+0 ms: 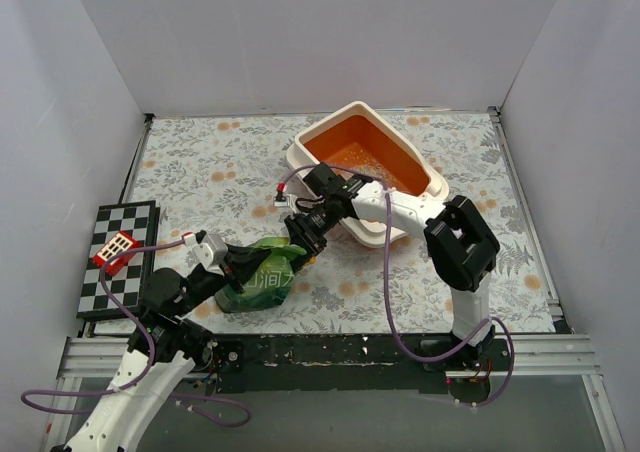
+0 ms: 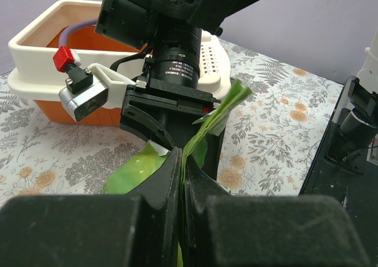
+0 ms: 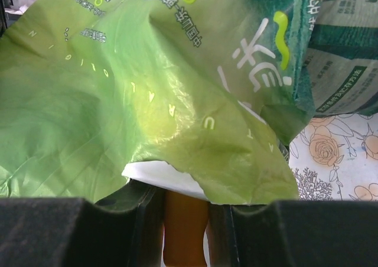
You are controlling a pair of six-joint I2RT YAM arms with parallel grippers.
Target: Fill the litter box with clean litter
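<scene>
The left gripper [image 2: 181, 160] is clamped shut on the top edge of the crinkly green foil bag [image 2: 133, 175], with the foil pinched flat between its black fingers. The right gripper [image 3: 186, 203] is partly closed. An orange plastic strip [image 3: 185, 231] fills the gap between its jaws and is gripped there, and the bag's open mouth drapes over the fingertips. I cannot tell what the strip belongs to, because its far end is hidden under the foil. A white edge beside it is cut off as well.

The left arm [image 1: 175, 297] reaches low from the near left corner to the bag, which sits near and left of centre on the floral tablecloth [image 1: 200, 162]. The right arm [image 1: 460, 242] folds at a raised elbow on the right and stretches left, its wrist tipped down over the bag's top. Its forearm crosses the near ledge of the large white-rimmed, orange-lined plastic litter box [image 1: 297, 155]. The box lies far and right of centre, with a thin patch of pale clean litter [image 1: 360, 157] on its floor.
</scene>
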